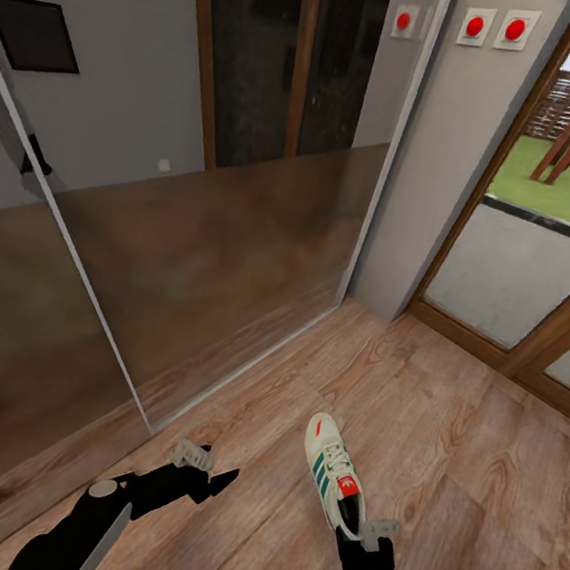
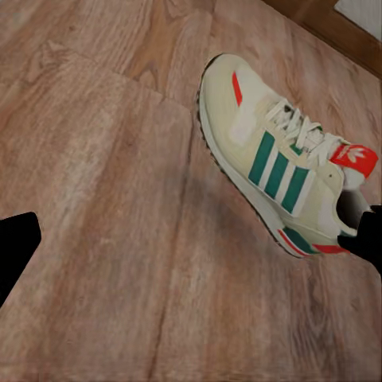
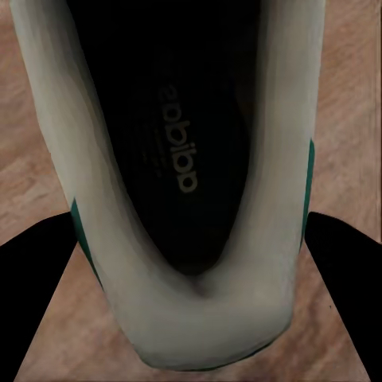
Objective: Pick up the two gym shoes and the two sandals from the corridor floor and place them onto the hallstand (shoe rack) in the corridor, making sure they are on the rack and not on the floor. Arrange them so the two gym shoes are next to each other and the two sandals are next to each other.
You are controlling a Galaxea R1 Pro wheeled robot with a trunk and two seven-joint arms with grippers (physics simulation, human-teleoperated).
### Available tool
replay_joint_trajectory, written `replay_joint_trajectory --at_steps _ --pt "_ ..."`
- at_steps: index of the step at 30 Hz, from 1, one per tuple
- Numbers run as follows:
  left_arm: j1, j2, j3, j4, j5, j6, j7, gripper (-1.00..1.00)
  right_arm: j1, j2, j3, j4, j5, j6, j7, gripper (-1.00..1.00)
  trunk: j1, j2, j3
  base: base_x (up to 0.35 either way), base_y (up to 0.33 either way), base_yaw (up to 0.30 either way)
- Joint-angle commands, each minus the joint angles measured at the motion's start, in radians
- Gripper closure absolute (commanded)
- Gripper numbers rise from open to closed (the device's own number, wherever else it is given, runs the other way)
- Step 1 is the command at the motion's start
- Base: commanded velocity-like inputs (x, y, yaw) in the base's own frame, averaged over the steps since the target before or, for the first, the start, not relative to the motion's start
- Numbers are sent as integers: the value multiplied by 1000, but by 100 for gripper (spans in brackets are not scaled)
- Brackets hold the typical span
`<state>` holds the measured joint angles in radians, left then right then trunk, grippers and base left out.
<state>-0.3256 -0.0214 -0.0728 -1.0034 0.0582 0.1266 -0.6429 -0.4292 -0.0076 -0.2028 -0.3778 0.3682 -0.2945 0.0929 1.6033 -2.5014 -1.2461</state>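
Observation:
One gym shoe (image 1: 333, 480), white with green stripes and a red-orange tongue tab, is low over the corridor floor (image 1: 477, 466), toe pointing away from me. My right gripper (image 1: 365, 538) is at its heel. The right wrist view looks down into the gym shoe (image 3: 183, 263), with a black finger (image 3: 40, 302) pressed against each side of the heel collar. My left gripper (image 1: 212, 470) hovers open over bare planks left of the shoe. From its wrist camera the gym shoe (image 2: 278, 167) shows side-on. The sandals and the hallstand are out of view.
A large mirrored sliding door (image 1: 190, 241) runs along the left. A grey wall pillar (image 1: 435, 162) with red buttons stands ahead. A wood-framed glass door (image 1: 529, 270) to the outside is at the right. Open floor lies to the right of the shoe.

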Motion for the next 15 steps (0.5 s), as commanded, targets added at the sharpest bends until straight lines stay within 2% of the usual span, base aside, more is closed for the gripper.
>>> replay_joint_trajectory --at_steps 1,8,15 --pt "10 0 5 0 7 4 1 -100 0 -1 -8 1 3 -7 10 100 -1 0 5 0 0 -119" --pt "87 7 27 2 6 -126 48 -100 1 -12 -8 2 3 -15 10 100 -7 8 42 0 0 -127" --pt "129 25 30 10 7 -158 98 -100 1 -24 -9 1 3 -17 10 100 -34 57 74 0 0 -135"
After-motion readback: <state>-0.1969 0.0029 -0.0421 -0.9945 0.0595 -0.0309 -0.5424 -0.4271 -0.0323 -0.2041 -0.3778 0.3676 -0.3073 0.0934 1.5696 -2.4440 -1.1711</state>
